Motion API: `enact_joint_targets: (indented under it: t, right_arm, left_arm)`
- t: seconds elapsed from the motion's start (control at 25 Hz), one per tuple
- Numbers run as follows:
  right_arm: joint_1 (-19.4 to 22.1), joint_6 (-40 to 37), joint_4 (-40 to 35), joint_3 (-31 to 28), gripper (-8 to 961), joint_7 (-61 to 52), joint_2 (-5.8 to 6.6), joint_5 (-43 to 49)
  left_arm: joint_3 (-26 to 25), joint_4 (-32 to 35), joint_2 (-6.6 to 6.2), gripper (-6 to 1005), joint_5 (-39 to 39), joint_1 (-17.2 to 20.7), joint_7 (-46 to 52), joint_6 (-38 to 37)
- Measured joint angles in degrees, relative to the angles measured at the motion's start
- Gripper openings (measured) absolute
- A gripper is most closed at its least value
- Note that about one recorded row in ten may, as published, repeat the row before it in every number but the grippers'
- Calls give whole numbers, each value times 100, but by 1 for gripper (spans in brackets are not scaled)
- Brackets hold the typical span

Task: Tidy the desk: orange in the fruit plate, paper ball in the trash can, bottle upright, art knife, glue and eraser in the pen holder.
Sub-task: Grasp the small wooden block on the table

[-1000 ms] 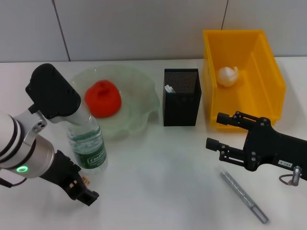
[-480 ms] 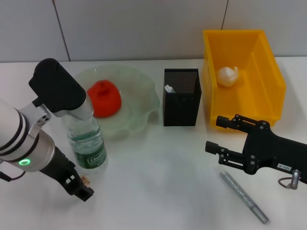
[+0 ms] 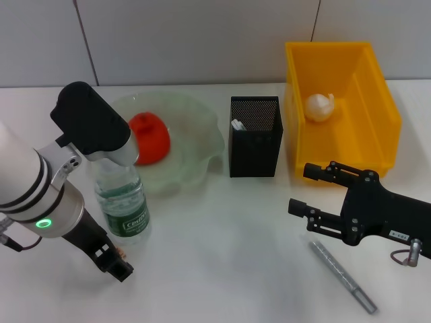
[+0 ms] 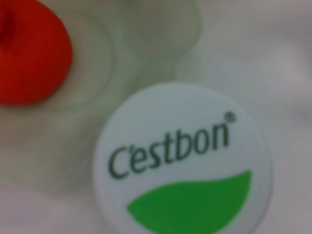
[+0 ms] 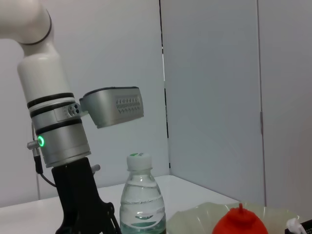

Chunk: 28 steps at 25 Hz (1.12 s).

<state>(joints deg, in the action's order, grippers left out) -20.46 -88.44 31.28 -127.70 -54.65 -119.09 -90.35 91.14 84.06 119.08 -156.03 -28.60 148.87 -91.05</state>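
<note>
Bottle (image 3: 122, 202) stands upright at lower left; left claw (image 3: 113, 264) released beside it.
Right claw (image 3: 311, 193), spread and empty, should descend squarely over the art knife (image 3: 341, 276), lower right.

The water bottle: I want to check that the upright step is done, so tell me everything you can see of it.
The water bottle is clear plastic, holding clear liquid, with a green and white label around its middle and a white cap printed "C'estbon" above a green shape. It stands upright on the white table, close in front of the pale green fruit plate. In the right wrist view the left tool stands beside it with a gap between them. The left wrist camera sits above the cap.
</note>
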Motion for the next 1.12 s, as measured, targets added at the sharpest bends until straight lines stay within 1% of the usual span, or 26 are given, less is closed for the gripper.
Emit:
enact_joint_targets:
  t: [0.08,0.16,0.24,0.28,0.96,1.12]
  right_arm:
    - [0,-1,-1,0,699,0,0,0]
    - [-2,-2,-10,0,699,0,0,0]
    - [-10,-4,-22,0,699,0,0,0]
    - [-14,-4,-29,0,699,0,0,0]
    - [-20,-3,-61,0,699,-1,0,0]
    - [-19,0,-61,0,699,-1,0,0]
  left_arm:
    - [0,0,0,831,0,0,0,0]
    - [49,-214,3,831,-73,-114,98,58]
    - [49,-214,3,831,-73,-114,98,58]
    - [158,-253,2,830,-213,-144,192,93]
    - [413,-377,1,829,-245,-146,274,187]
    - [483,-404,1,805,-241,-153,274,219]
